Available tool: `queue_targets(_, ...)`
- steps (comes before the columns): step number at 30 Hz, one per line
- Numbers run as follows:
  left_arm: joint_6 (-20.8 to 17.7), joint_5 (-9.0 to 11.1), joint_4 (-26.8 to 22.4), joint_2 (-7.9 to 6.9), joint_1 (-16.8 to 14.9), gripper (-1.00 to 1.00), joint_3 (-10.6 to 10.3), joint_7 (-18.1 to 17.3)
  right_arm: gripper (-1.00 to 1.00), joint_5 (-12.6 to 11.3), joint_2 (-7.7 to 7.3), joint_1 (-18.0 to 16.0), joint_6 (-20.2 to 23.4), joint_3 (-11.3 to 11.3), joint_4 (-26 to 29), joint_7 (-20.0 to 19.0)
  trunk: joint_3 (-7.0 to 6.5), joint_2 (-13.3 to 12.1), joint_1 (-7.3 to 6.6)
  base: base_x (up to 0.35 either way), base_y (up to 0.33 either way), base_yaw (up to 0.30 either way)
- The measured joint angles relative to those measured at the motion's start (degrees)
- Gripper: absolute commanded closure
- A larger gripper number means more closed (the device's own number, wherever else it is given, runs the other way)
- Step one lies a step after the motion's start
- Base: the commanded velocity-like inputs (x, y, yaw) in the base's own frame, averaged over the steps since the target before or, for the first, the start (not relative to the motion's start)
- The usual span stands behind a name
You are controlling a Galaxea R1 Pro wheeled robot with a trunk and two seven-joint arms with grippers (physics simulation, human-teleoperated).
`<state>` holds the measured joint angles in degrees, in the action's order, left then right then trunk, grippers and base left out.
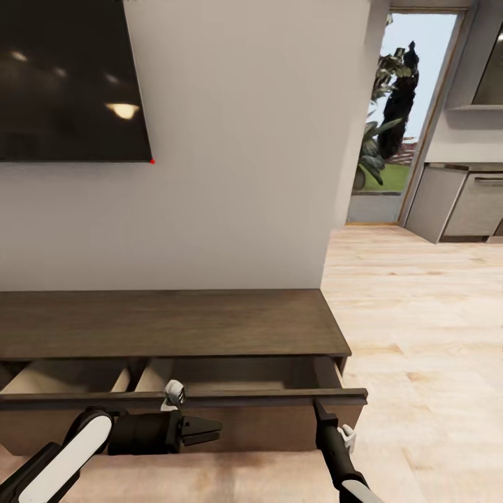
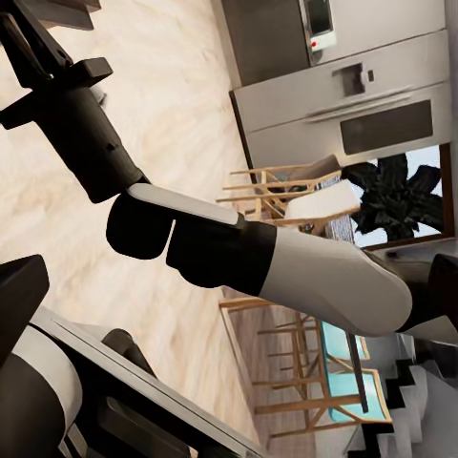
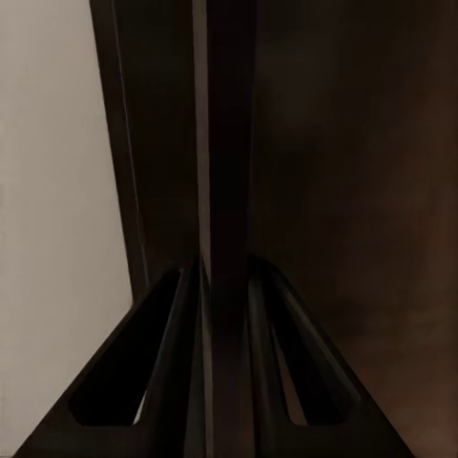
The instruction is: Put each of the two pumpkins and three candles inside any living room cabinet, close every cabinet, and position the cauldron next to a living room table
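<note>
Head view: right end effector (image 1: pixel 320 407) is sitting at the top rail of the open drawer front (image 1: pixel 209 399), toward its right end. Right wrist view is showing its two fingers (image 3: pixel 181 363) straddling that dark edge, one on each side, narrow gap, so it's pinching the drawer front (image 3: pixel 227 191). The rail's long axis is running crosswise to the right end effector; the drawer body and its pale interior (image 1: pixel 237 383) are lying straight beyond the fingers, toward the wall. Judging from that, a push straight away from the robot would shut it, a pull would open it further.

Left end effector (image 1: pixel 208 429) is hanging just in front of the same drawer face, lower down, pointing across toward the right arm, fingers drawn narrow and holding nothing. The right arm is the one engaged.

Beyond the rail, the cabinet (image 1: pixel 168 325) top is bare, and no pumpkin is visible in the part of the drawer showing. Further off, a dark TV (image 1: pixel 70 77) is hanging on the wall.
</note>
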<state>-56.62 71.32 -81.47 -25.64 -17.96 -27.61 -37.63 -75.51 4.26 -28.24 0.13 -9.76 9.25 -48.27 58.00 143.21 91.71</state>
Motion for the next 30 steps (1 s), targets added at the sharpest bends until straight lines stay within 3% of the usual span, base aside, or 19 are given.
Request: queue_targets(30, 0.0, 0.0, 0.0, 0.01, 0.0, -1.0, 0.0, 0.0, 1.0, 0.0, -0.02, 0.0, 0.0, -0.1, 0.0, 0.0, 0.0, 0.0, -0.01, -0.103, 0.0, 0.0)
